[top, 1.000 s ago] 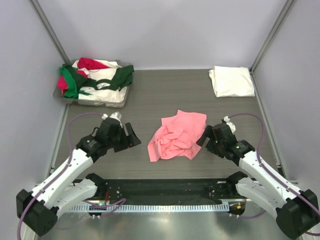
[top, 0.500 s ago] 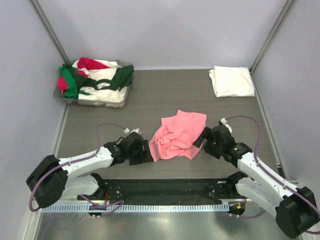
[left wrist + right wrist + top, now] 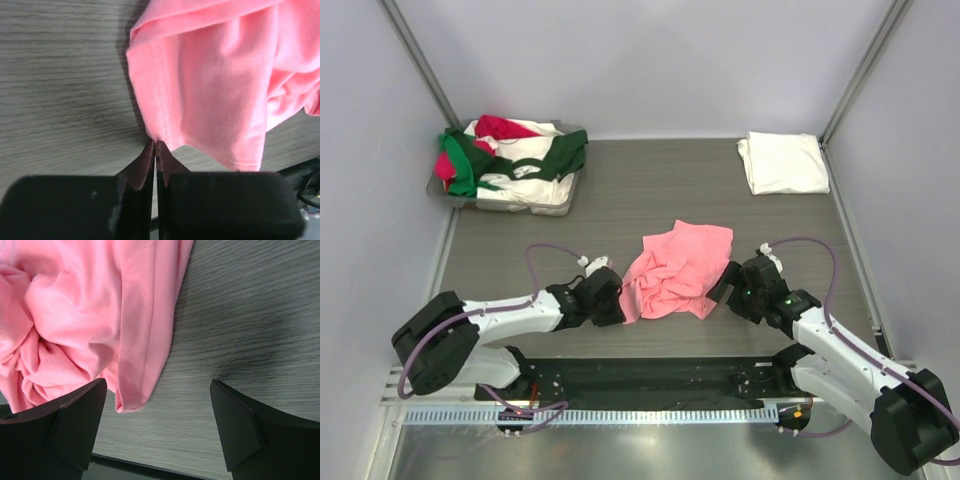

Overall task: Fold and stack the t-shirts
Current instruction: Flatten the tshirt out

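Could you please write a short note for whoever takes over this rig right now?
Left gripper: jaws shut on the pink shirt, at its left hem.
Right gripper: jaws open around its right hem, not gripping.
Pink shirt crumpled at centre; white shirt folded, far right; other shirts heaped in the tray, far left.
Done: one folded. To do: fold pink and the rest, stack all.

T-shirt hem point(image 3: 152, 110) perhaps inside left end effector point(image 3: 155, 144)

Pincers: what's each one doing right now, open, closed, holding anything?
Left pincer: closed, pinching a hem corner of the pink t-shirt.
Right pincer: open, straddling the shirt's other edge, holding nothing.
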{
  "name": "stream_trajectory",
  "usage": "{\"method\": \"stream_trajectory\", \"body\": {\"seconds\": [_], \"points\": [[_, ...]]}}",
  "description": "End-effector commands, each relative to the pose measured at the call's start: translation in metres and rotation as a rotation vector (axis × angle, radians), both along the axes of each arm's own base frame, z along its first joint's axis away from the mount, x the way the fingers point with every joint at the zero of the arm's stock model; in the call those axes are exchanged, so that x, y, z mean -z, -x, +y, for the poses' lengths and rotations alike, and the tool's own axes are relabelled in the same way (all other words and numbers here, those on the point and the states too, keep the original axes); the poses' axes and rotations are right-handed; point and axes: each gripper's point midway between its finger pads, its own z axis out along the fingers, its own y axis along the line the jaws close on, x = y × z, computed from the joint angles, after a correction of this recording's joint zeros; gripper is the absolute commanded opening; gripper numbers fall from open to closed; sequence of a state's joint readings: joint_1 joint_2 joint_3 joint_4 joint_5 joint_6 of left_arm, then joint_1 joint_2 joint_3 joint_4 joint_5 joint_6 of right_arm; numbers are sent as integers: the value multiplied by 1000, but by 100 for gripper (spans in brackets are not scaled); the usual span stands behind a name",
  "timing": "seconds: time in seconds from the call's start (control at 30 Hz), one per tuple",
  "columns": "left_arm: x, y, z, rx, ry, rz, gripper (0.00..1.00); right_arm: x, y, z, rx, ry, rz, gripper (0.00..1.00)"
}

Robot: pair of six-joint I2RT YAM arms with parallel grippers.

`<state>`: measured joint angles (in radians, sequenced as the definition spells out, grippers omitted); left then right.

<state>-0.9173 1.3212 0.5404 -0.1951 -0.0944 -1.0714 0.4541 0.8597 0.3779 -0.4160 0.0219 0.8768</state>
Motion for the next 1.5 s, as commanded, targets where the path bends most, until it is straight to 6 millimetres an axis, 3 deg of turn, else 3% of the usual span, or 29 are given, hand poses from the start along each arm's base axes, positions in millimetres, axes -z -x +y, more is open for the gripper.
{"method": "stream_trajectory", "body": {"seconds": [0.0,0.07,0.13,0.17,0.2,0.27,0.33,0.37,0.47,0.6,0.7,0.93,1.03,1.13,1.23,1.33,1.47], "points": [[9,-1,13,-26,-64,-30,0,-5,-8,4,-7,-22,-41,91],[3,-3,19,-41,-75,-52,0,-7,-5,14,-49,-59,-31,90],[-17,-9,27,-75,-101,-88,0,-18,-11,24,-87,-98,-64,91],[-20,-9,53,-123,-200,-104,0,-21,-10,32,-118,-128,-60,91],[-44,-13,58,-152,-161,-162,0,-29,-15,37,-131,-147,-84,91],[-65,-17,84,-221,-198,-237,0,-34,-19,41,-150,-157,-92,91],[-86,-17,97,-256,-165,-302,0,-34,-25,46,-163,-159,-85,90],[-87,-16,111,-277,-204,-314,0,-33,-27,48,-170,-160,-82,89],[-82,-7,127,-295,-231,-302,0,-22,-32,60,-196,-178,-36,80],[-59,8,133,-296,-227,-239,0,-9,-35,71,-231,-170,13,57],[-54,13,136,-314,-195,-235,0,-9,-30,75,-249,-169,16,49],[-58,14,140,-330,-165,-260,0,-10,-19,53,-226,-85,-11,40],[-60,14,142,-330,-180,-257,0,-16,-20,35,-179,-4,-20,50],[-65,14,145,-338,-180,-265,0,-32,-35,14,-93,79,-90,58],[-71,13,145,-347,-156,-284,0,-34,-51,-16,4,158,-63,60],[-70,14,146,-352,-146,-282,0,-28,-67,-28,31,182,-12,59],[-70,14,146,-353,-147,-280,0,-24,-90,-25,8,213,4,56]]}}
